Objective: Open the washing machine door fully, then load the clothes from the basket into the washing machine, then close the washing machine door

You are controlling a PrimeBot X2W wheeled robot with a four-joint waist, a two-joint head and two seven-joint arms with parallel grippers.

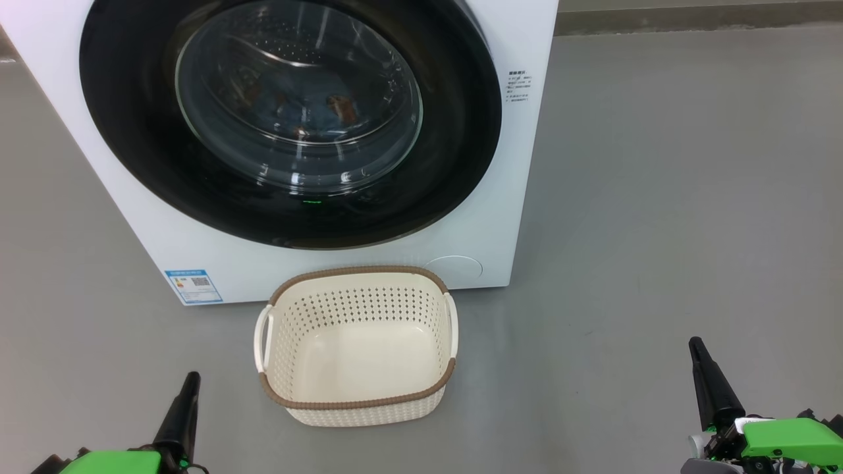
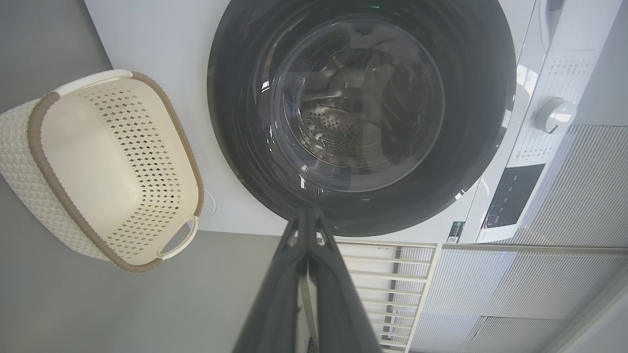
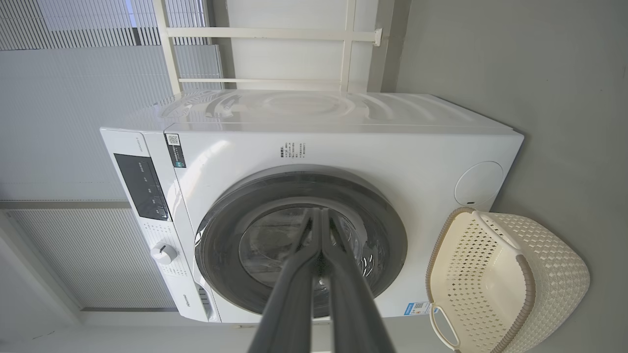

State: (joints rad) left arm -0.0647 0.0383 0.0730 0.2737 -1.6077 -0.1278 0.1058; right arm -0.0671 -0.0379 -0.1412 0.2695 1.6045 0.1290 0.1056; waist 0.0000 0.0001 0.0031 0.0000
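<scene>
The white washing machine (image 1: 520, 217) stands before me with its black-rimmed round door (image 1: 454, 125) lying flush against the front, closed. Through the glass window I make out blue fabric with orange-brown figures, the clothes (image 1: 329, 108), inside the drum. The cream basket (image 1: 359, 401) with the brown rim sits on the floor in front of the machine, and nothing lies in it. My left gripper (image 1: 191, 376) is low at the left, fingers together. My right gripper (image 1: 695, 342) is low at the right, fingers pressed together too. In the wrist views both finger pairs (image 2: 308, 212) (image 3: 320, 212) are shut with nothing between them.
Grey floor (image 1: 658, 197) spreads to the right and left of the machine. A blue label sticker (image 1: 193, 286) marks the machine's lower left front. The control panel and knob (image 3: 163, 253) sit at the machine's top. A white rail frame (image 3: 274, 34) and slatted wall stand behind it.
</scene>
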